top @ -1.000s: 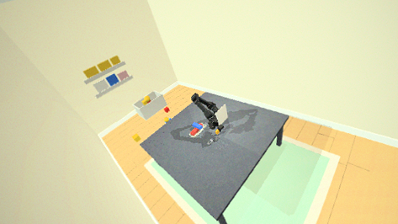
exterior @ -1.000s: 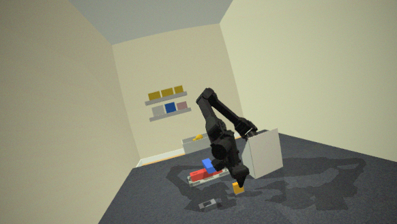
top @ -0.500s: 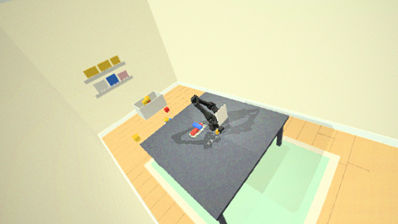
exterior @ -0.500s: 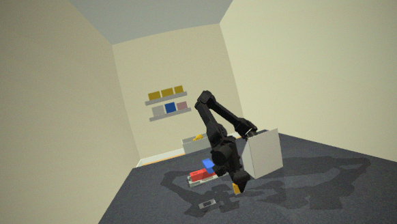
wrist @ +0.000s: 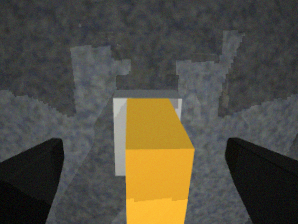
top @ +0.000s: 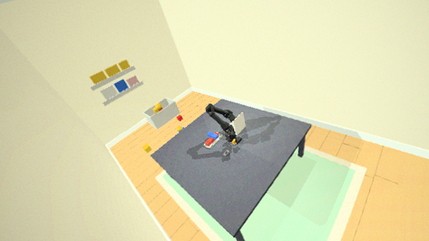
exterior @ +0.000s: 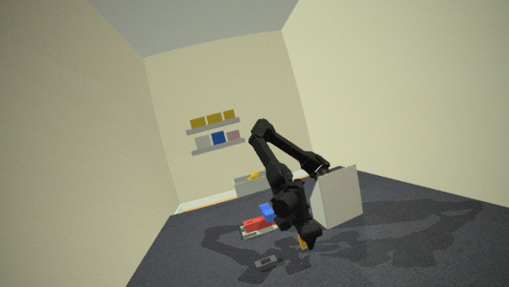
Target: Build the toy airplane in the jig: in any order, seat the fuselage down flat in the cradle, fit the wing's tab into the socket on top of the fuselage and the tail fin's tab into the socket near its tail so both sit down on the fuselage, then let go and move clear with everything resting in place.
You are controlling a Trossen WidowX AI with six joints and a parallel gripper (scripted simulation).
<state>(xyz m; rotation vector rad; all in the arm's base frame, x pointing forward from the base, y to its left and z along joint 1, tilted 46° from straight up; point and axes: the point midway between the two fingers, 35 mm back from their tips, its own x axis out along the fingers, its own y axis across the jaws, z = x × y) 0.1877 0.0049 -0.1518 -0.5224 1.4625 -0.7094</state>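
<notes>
Toy airplane (top: 209,141) (exterior: 254,224), in parts. At left you see its red body lying in the pale cradle (top: 209,146) (exterior: 250,236); the blue wing (top: 212,134) (exterior: 267,212) is on top, its tab hidden from you. Nearer you, a grey slotted block (top: 226,153) (exterior: 266,262). Then your gripper (top: 236,142) (exterior: 309,245) (wrist: 147,148), fingers wide, one either side of the orange tail fin (top: 234,142) (exterior: 303,241) (wrist: 157,175), which is off the body. Rightmost, a white panel (top: 240,123) (exterior: 343,197) stands upright.
</notes>
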